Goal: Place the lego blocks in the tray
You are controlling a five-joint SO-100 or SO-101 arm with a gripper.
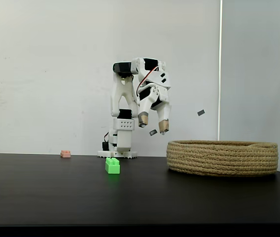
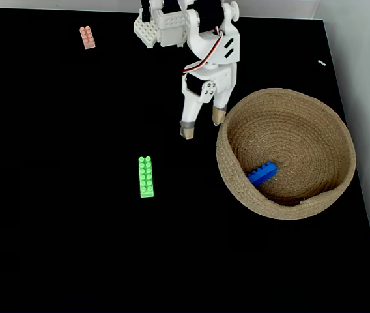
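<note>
A: Nearest first: the green brick (image 1: 112, 166)?
B: Lying flat on the black desk (image 2: 55, 228), long and narrow, studs up, well apart from the tray (image 2: 283, 212) and not yet inside. Probably very light, of hard plastic, smooth on the sides. So maybe a little slippery, but not fragile.
A: Where to take hold?
B: Across the short width, near the middle of the length, with the pads on the two long flat sides. Better not on the studs, and better not at one end — could swing or pop out.
A: And the tray?
B: Coiled rope with a low wall, resting on the desk at the right in both fixed views. Looks soft enough to give a little if bumped, and perhaps light too, so wiser to come over the rim than to push against it. Already holding the blue brick (image 2: 262, 173) on its floor.
A: Then the tool (image 2: 203, 124)?
B: Raised above the desk, just beside the tray's rim, on its left in the view from above. Spread wide, with nothing between the fingers.
A: Farthest?
B: The pink brick (image 2: 87, 37), small and flat on the desk, near the arm's base and well apart from the rest. Likely the same handling — light, stiff, smooth. Best squeezed across the narrow sides.
</note>
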